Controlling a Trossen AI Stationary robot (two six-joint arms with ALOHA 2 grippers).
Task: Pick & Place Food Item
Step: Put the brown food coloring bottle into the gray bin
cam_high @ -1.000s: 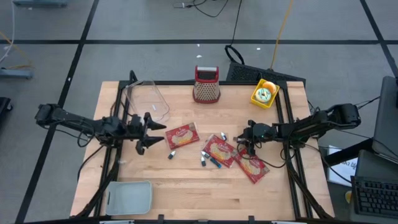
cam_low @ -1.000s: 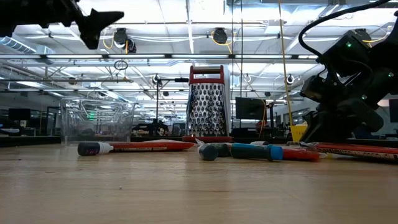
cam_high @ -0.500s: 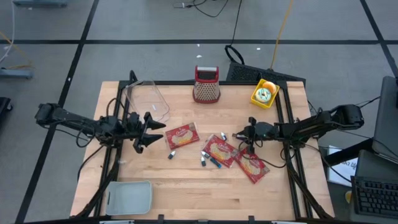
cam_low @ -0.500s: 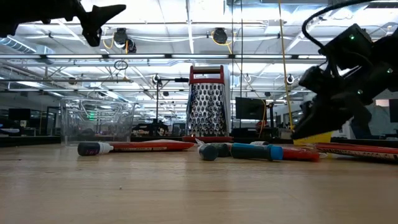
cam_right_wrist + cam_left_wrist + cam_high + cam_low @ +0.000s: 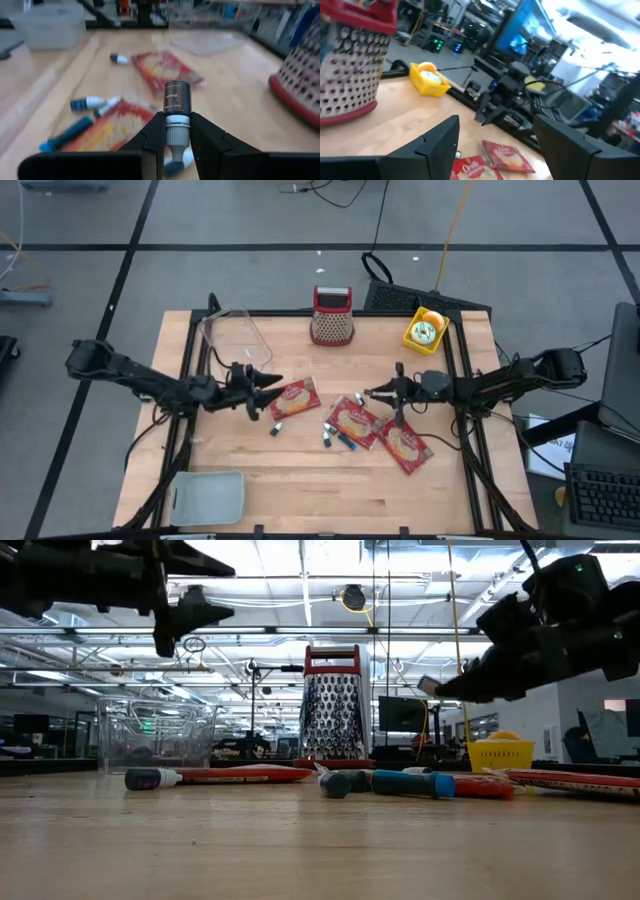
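Meanwhile the left gripper (image 5: 268, 386), fingers spread and empty, hovers just beside the flat red snack packet (image 5: 291, 398) lying aslant on the wooden table (image 5: 300, 470), while the right gripper (image 5: 175, 131) clamps a white-capped small bottle farther off.

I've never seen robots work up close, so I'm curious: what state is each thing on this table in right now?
Left hand: open, empty, raised beside a packet.
Right hand: shut on a small bottle, lifted off the table.
Clear tub: empty.
Open bin: standing apart from the tub, at the table's corner.
Grater: upright.
Three red packets: lying flat.
Loose small bottles: lying between the packets.
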